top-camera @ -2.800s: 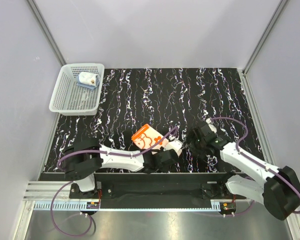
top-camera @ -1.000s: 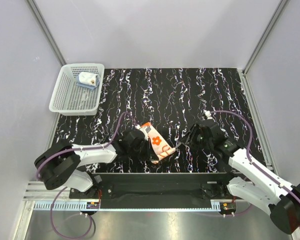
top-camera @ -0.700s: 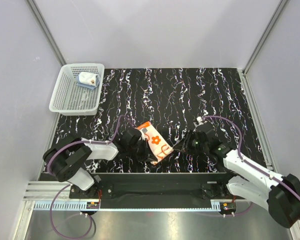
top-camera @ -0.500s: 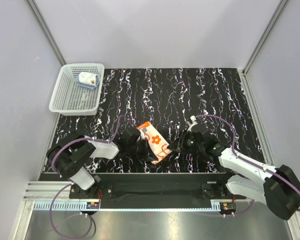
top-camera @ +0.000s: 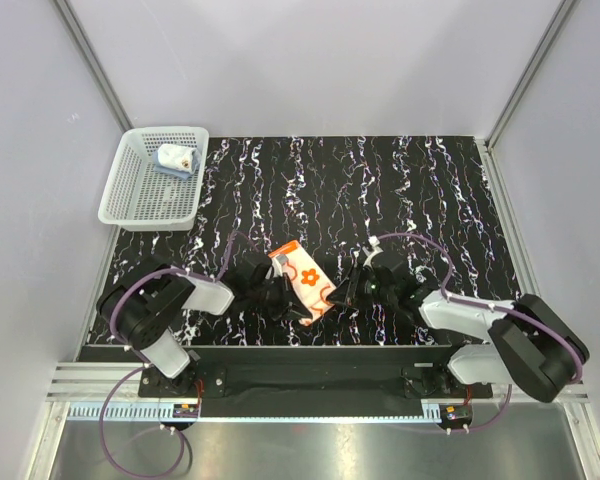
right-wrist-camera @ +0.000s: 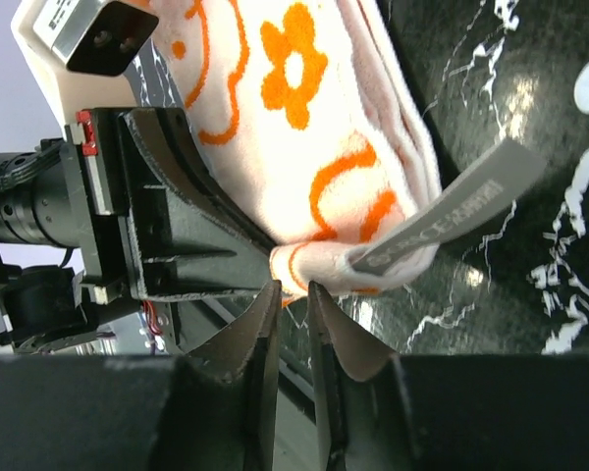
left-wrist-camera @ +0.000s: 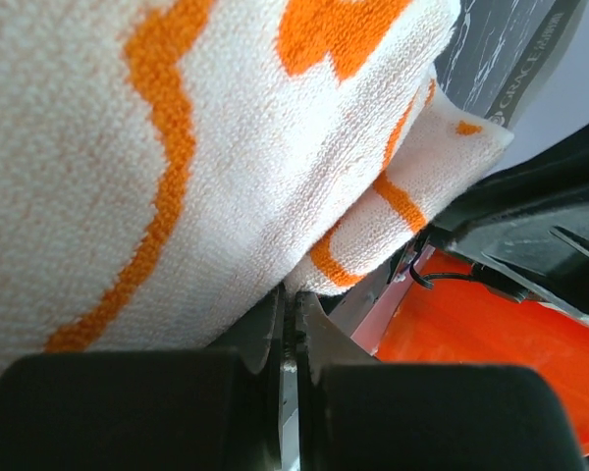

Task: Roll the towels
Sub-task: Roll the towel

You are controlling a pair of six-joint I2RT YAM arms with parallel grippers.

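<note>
Top external view: orange towel [top-camera: 302, 280], folded long, sits by the table's [top-camera: 400, 180] near edge between both grippers; blue towel [top-camera: 173, 160] rests in the far-left basket [top-camera: 130, 195]. Left gripper [top-camera: 283, 297] is clamped on the orange towel's left edge. Only the right wrist view shows the right gripper's [right-wrist-camera: 293, 324] jaws a slit apart at the towel's corner, grip unclear, beside a grey label [right-wrist-camera: 452, 211]

The grey tag [left-wrist-camera: 530, 54] on the orange towel [left-wrist-camera: 226, 118] partly reads "GRACE".
</note>
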